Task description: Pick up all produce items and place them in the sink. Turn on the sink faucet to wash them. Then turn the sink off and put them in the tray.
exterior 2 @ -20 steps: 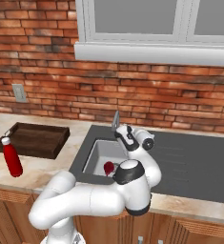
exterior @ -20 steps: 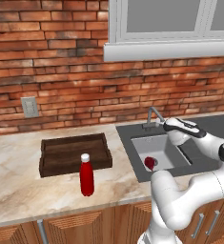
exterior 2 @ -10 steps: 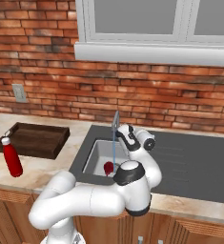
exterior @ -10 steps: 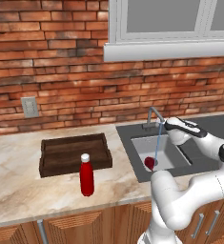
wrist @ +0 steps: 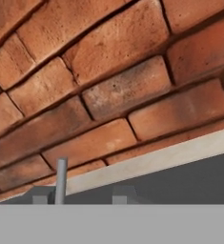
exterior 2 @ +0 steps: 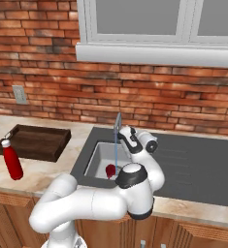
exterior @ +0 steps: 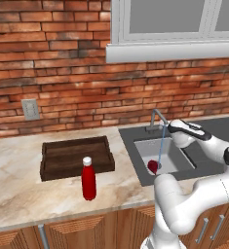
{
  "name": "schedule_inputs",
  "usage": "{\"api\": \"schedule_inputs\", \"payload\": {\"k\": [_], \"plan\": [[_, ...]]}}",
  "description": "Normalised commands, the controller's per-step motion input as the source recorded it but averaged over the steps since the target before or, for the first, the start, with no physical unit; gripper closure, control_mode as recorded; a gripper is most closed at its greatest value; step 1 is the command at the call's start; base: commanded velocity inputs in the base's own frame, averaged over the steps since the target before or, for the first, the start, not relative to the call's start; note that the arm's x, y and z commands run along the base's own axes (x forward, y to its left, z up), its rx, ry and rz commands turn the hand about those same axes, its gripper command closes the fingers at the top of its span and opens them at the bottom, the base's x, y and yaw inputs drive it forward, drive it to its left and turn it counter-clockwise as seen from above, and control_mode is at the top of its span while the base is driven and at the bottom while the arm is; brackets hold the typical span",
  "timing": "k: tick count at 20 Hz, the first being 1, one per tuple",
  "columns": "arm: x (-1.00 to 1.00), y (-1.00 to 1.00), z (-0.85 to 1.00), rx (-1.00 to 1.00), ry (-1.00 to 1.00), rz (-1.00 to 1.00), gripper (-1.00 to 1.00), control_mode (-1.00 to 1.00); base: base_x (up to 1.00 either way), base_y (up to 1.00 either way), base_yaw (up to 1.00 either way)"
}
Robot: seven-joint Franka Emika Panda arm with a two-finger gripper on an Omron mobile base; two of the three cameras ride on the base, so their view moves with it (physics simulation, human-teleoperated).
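- Water now runs in a thin blue stream (exterior: 161,143) from the spout into the basin, where a second ago none fell; the white arm has barely shifted beside the tap.
- Nearest, the tall red bottle with a white cap (exterior: 88,179) stands on the pale marble surface (exterior: 18,194), in front of the dark brown wooden tray with low raised sides (exterior: 74,155); the tray holds nothing yet.
- Next, the small dark-red rounded fruit (exterior: 153,166) lies in the light-grey rectangular sink (exterior: 174,160), at the foot of the stream.
- Behind it, the thin grey metal faucet with an angled spout (exterior: 157,118) rises at the back rim, and the hand (exterior: 177,128) sits just beside it; whether its jaws are apart or closed the views do not show.
- Judged step: washing is under way. Next move should be pushing the lever back to stop the water, then reaching down for the fruit and carrying it to the tray.
- Farthest, the red brick wall (exterior: 62,73); no brand, label or writing is readable anywhere.
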Motion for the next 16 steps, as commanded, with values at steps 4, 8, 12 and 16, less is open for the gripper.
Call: {"api": "schedule_inputs", "payload": {"k": [4,8,12,16], "plan": [[0.10,0.01,0.00,0.00,0.00,0.06,1.00,-1.00,0.00,0.00,0.00],[0.09,0.13,0.07,0.00,0.00,0.15,1.00,-1.00,0.00,0.00,0.00],[0.06,0.25,0.12,0.00,0.00,0.18,1.00,-1.00,0.00,0.00,0.00],[0.00,0.33,0.09,-0.02,-0.02,0.17,1.00,-1.00,0.00,0.00,0.00]]}}
